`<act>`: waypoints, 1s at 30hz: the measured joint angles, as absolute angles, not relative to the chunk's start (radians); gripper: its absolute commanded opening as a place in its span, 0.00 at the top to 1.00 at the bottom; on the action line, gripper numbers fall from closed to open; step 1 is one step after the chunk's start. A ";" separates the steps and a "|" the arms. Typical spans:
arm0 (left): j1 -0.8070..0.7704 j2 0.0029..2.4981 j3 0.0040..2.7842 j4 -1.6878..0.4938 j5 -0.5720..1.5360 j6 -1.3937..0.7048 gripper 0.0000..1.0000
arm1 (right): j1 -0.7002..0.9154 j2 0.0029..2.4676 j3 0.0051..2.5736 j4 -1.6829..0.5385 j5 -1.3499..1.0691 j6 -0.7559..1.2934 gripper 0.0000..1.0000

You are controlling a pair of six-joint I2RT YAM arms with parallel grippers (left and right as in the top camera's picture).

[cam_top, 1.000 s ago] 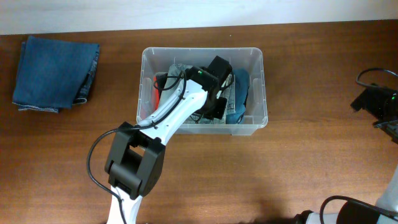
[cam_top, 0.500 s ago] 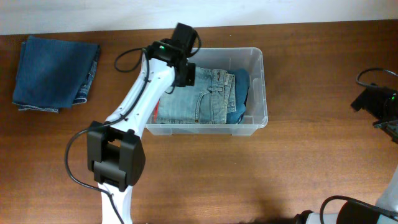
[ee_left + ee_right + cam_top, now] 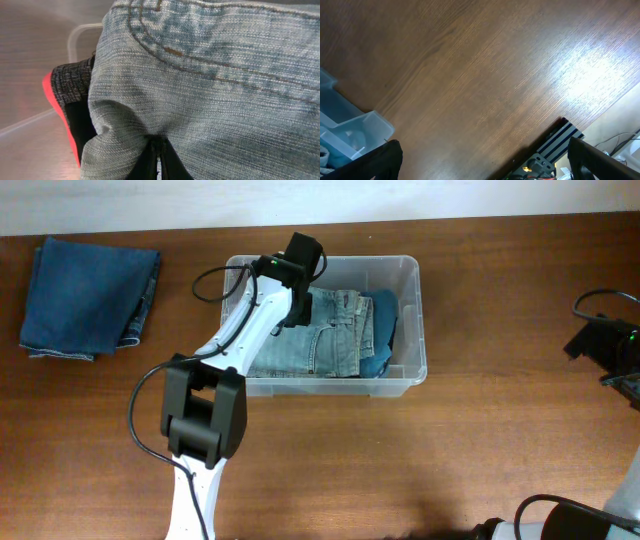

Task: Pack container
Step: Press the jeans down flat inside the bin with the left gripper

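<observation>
The container (image 3: 415, 275), a clear plastic bin, stands at the table's middle back. Folded light-blue jeans (image 3: 325, 340) lie in it on top of a teal garment (image 3: 385, 330). My left gripper (image 3: 299, 306) reaches into the bin's back left part. In the left wrist view it (image 3: 157, 162) is shut, and the jeans (image 3: 210, 90) bunch round its fingertips. A red and black item (image 3: 67, 117) lies beside the jeans. My right gripper (image 3: 487, 162) is open and empty over bare table at the far right.
A folded dark-blue denim piece (image 3: 90, 295) lies on the table at the far left. The bin's corner (image 3: 350, 127) shows in the right wrist view. The right arm's base and cables (image 3: 605, 340) sit at the right edge.
My left gripper went from the bin's middle to its back left rim, then came slightly back in. The light-blue jeans now lie spread flat on top.
</observation>
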State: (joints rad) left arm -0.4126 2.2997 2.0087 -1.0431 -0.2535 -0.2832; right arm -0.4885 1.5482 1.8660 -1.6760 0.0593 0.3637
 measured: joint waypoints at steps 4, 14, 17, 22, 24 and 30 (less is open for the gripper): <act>-0.412 2.300 2.032 -1.100 -0.291 -0.283 0.94 | -0.488 1.548 1.866 -1.676 0.059 0.363 0.02; -0.503 2.222 2.061 -1.205 -0.139 -0.308 0.94 | -0.488 1.548 1.866 -1.676 0.059 0.363 0.01; -0.555 2.221 2.061 -1.213 -0.057 -0.316 0.94 | -0.488 1.548 1.866 -1.676 0.059 0.363 0.02; -0.643 2.221 2.061 -1.207 -0.067 -0.341 0.91 | -0.488 1.548 1.866 -1.676 0.059 0.364 0.01; -0.665 2.221 2.057 -1.204 -0.069 -0.348 0.91 | -0.488 1.548 1.866 -1.676 0.059 0.363 0.02; -0.664 2.221 1.962 -1.135 -0.079 -0.364 0.89 | -0.488 1.548 1.866 -1.676 0.059 0.363 0.01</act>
State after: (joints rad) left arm -0.6643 2.2211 1.9617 -1.1355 -0.0792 -0.3637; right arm -0.4885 1.5482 1.8660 -1.6760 0.0589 0.3630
